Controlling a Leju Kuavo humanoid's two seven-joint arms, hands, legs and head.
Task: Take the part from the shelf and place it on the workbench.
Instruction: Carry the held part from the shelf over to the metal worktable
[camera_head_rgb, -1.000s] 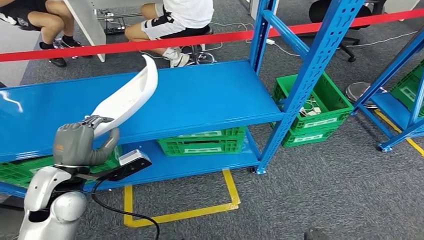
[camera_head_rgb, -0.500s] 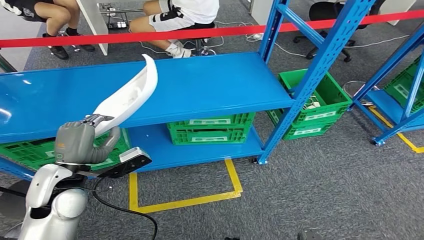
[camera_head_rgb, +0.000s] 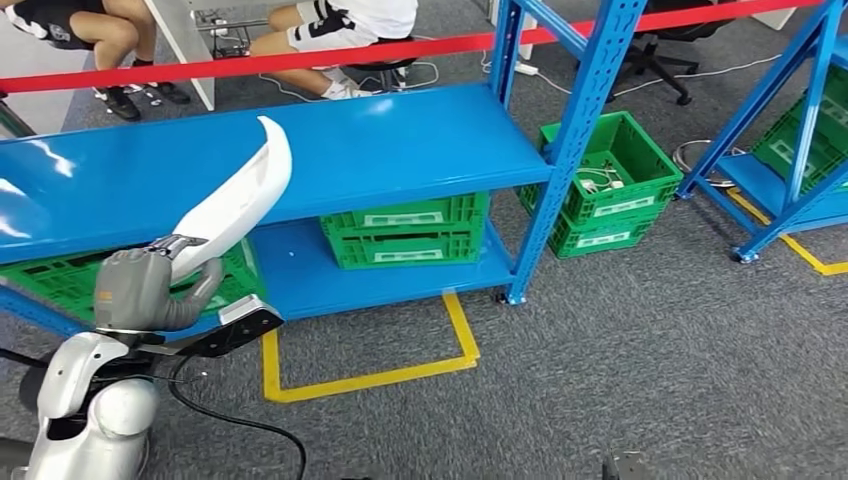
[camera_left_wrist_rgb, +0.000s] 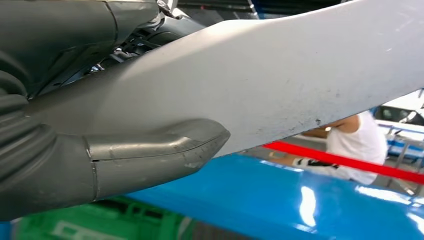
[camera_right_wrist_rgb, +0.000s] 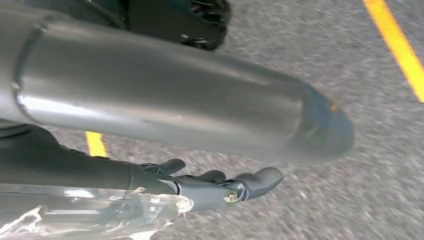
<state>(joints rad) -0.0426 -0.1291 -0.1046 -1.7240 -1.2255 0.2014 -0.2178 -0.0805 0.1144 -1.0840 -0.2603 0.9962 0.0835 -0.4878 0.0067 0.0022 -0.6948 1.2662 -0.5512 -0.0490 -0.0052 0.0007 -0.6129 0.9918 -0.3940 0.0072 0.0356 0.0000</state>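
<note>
— Where's the part (camera_head_rgb: 232, 196)?
— Up in the air, over the front edge of the blue shelf (camera_head_rgb: 400, 140), towards its left end. It's a long, curved white piece, tilted, its tip pointing up and away from the robot.
— Who's got it?
— The left hand (camera_head_rgb: 150, 285), clamped round the lower end; from the wrist the grey thumb (camera_left_wrist_rgb: 150, 160) presses against the white shell.
— And the right hand (camera_right_wrist_rgb: 210, 187)?
— Hanging over grey carpet (camera_right_wrist_rgb: 370, 165) with yellow tape (camera_right_wrist_rgb: 397, 47). Thumb and dark fingers lie straight, apart, holding nothing.
— What else is around?
— Green crates: several (camera_head_rgb: 405, 232) on the lower shelf board, two stacked on the floor past the right upright. A red tape (camera_head_rgb: 250, 62) runs behind the shelf, and beyond it people sit on chairs.
</note>
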